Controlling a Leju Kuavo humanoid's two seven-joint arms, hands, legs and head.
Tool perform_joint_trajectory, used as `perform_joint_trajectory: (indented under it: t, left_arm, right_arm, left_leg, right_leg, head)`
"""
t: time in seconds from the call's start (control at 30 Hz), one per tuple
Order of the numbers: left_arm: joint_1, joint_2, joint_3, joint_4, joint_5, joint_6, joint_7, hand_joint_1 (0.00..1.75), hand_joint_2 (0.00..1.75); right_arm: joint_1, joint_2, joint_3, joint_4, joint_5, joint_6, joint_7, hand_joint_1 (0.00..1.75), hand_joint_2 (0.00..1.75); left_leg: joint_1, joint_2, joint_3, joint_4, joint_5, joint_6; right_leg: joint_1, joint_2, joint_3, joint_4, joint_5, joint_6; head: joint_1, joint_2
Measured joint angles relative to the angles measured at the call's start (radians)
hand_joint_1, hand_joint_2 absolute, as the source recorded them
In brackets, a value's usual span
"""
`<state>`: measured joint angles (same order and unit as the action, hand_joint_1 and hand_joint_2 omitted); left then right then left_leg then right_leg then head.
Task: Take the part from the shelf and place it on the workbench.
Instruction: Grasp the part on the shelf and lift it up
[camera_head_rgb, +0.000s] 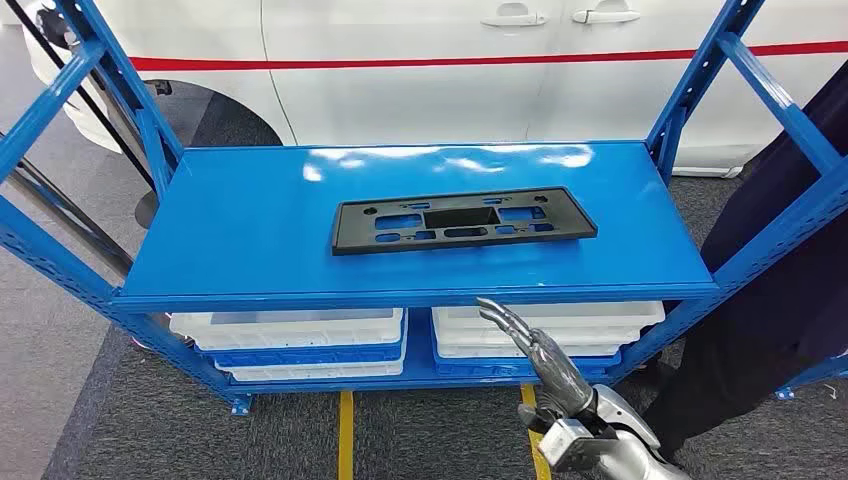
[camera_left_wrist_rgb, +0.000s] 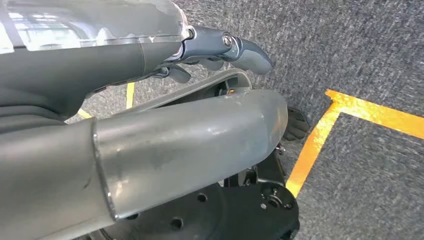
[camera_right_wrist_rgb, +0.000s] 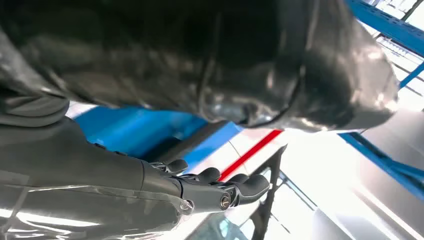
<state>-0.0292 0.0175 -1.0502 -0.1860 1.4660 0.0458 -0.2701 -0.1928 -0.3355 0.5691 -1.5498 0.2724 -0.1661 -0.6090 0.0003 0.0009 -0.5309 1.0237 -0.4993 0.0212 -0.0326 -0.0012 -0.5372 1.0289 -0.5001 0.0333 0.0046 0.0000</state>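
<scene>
A blue steel shelf (camera_head_rgb: 250, 230) is seen before a white car (camera_head_rgb: 420, 60). The black plastic part (camera_head_rgb: 462, 222) lies flat mid-shelf, untouched. Right hand (camera_head_rgb: 535, 355) is raised below the near edge, fingers (camera_head_rgb: 500, 315) extended, empty. Left hand (camera_left_wrist_rgb: 220, 47) is hung over carpet, fingers extended, empty.

I count one black part (camera_head_rgb: 463, 222) lying flat on the one blue shelf (camera_head_rgb: 250, 225) in front of me. Beneath that board sit two stacks of white and blue bins (camera_head_rgb: 290, 340), side by side. One of my hands, the right hand (camera_head_rgb: 535, 350), rises before the shelf edge with nothing in it; my left hand (camera_left_wrist_rgb: 220, 47) hangs over the floor, likewise holding nothing. One white car (camera_head_rgb: 420, 60) stands behind the shelf, and one person (camera_head_rgb: 780, 290) stands at my right.
</scene>
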Motion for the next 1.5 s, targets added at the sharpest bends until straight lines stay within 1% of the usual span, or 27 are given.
perform_joint_trajectory:
  t: [0.07, 0.17, 0.33, 0.67, 0.87, 1.0, 1.13, 1.33, 1.5]
  left_arm:
    - [-0.001, 0.0, -0.004, 0.0, 0.0, -0.001, 0.003, 0.0, 0.0]
    - [-0.004, 0.001, -0.015, 0.004, 0.0, -0.004, 0.011, 0.0, 0.0]
    - [-0.011, 0.007, -0.037, 0.01, 0.0, -0.013, 0.023, 0.0, 0.0]
    - [-0.019, 0.015, -0.082, 0.016, -0.008, -0.025, 0.043, 0.0, 0.0]
    - [-0.025, 0.016, -0.104, 0.017, -0.024, -0.031, 0.058, 0.0, 0.0]
    - [-0.027, 0.016, -0.116, 0.019, -0.032, -0.031, 0.067, 0.0, 0.0]
    - [-0.027, 0.016, -0.118, 0.02, -0.032, -0.031, 0.067, 0.0, 0.0]
    - [-0.027, 0.016, -0.119, 0.023, -0.033, -0.029, 0.068, 0.0, 0.0]
    - [-0.028, 0.016, -0.126, 0.024, -0.038, -0.028, 0.068, 0.0, 0.0]
  right_arm:
    - [-0.025, 0.013, 0.011, 0.013, 0.014, -0.001, 0.01, 0.0, 0.0]
    - [-0.087, 0.049, 0.043, 0.052, 0.055, -0.005, 0.04, 0.0, 0.0]
    - [-0.226, 0.121, 0.109, 0.155, 0.132, -0.027, 0.098, 0.0, 0.0]
    - [-0.43, 0.264, 0.198, 0.366, 0.272, -0.075, 0.208, 0.0, 0.0]
    - [-0.528, 0.351, 0.227, 0.498, 0.36, -0.117, 0.271, 0.0, 0.0]
    - [-0.564, 0.385, 0.242, 0.553, 0.396, -0.138, 0.296, 0.0, 0.0]
    - [-0.578, 0.402, 0.25, 0.584, 0.404, -0.144, 0.301, 0.0, 1.75]
    - [-0.585, 0.414, 0.256, 0.609, 0.423, -0.174, 0.322, 0.0, 1.75]
    - [-0.587, 0.425, 0.258, 0.636, 0.497, -0.261, 0.359, 0.0, 1.75]
  left_leg:
    - [0.0, 0.0, 0.0, 0.0, 0.0, 0.0]
    - [0.001, -0.002, -0.001, 0.0, 0.002, 0.0]
    - [0.001, -0.001, -0.002, 0.0, 0.004, 0.0]
    - [0.001, -0.002, -0.003, 0.0, 0.006, 0.0]
    - [0.001, -0.001, -0.003, 0.0, 0.006, 0.0]
    - [0.001, -0.001, -0.003, 0.0, 0.006, 0.0]
    - [0.001, -0.002, -0.003, 0.0, 0.006, 0.0]
    - [0.001, -0.002, -0.004, 0.0, 0.006, 0.0]
    - [0.001, -0.002, -0.004, 0.0, 0.006, 0.0]
  right_leg:
    - [0.0, 0.0, 0.0, 0.0, 0.0, 0.0]
    - [0.0, -0.003, 0.0, 0.0, 0.001, 0.0]
    - [0.0, -0.001, -0.003, 0.001, 0.003, 0.0]
    - [0.0, -0.001, -0.004, 0.001, 0.004, 0.0]
    - [0.0, -0.001, -0.004, 0.001, 0.004, 0.0]
    - [0.0, -0.001, -0.004, 0.001, 0.004, 0.0]
    - [0.0, -0.001, -0.005, 0.001, 0.004, 0.0]
    - [0.0, -0.001, -0.005, 0.001, 0.004, 0.0]
    - [0.0, -0.001, -0.005, 0.001, 0.004, 0.0]
  head:
    - [0.0, 0.0]
    - [0.0, 0.0]
    - [0.0, 0.0]
    - [0.0, 0.0]
    - [0.0, 0.0]
    - [0.0, 0.0]
    - [0.0, 0.0]
    - [0.0, 0.0]
    - [0.0, 0.0]
